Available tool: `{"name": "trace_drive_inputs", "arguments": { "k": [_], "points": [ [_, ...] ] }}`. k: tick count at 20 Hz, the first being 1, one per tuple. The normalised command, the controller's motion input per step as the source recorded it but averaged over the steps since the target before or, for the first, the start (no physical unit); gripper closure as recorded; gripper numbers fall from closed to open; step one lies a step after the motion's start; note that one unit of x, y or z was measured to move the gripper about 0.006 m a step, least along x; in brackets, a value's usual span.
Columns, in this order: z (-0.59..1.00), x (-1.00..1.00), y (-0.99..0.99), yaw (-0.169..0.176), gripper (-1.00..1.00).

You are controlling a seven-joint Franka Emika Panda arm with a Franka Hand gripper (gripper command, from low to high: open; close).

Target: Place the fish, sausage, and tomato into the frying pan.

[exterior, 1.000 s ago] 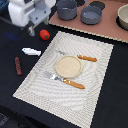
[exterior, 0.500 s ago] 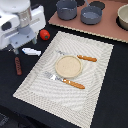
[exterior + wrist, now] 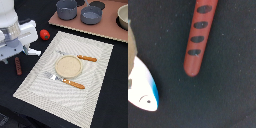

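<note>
The arm's white wrist housing hangs low over the dark surface at the exterior view's left, beside the striped placemat; the claw itself, beneath that housing, is open.

Taking the sausage as the landmark: in the wrist view it lies as a reddish-brown rod with dark grill marks, its long axis running steeply across the picture, one rounded end in view and the other cut off by the picture's edge; the fish, white with a blue edge and a small eye, lies just beside that rounded end, apart from it, only partly in view. In the exterior view the sausage shows just past the arm's housing on the dark surface, with the tomato near it at the placemat's far corner. The frying pan sits well apart from the sausage, on the brown board beyond the placemat, next to the taller pot.

Both small pieces lie almost directly under the wrist; my judgement is that the next grasp turns on closing across the sausage's narrow width, square to its long axis, or on shifting sideways to centre the fish.
</note>
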Motion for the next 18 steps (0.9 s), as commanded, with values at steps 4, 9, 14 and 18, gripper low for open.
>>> {"name": "trace_drive_inputs", "arguments": {
  "k": [4,9,14,18],
  "points": [
    [-0.40,-0.16,-0.16,-0.046,-1.00],
    [-0.37,-0.09,-0.08,-0.039,-1.00],
    [-0.32,0.00,0.00,-0.036,1.00],
    [-0.32,0.00,0.00,-0.033,1.00]
  ]
}}
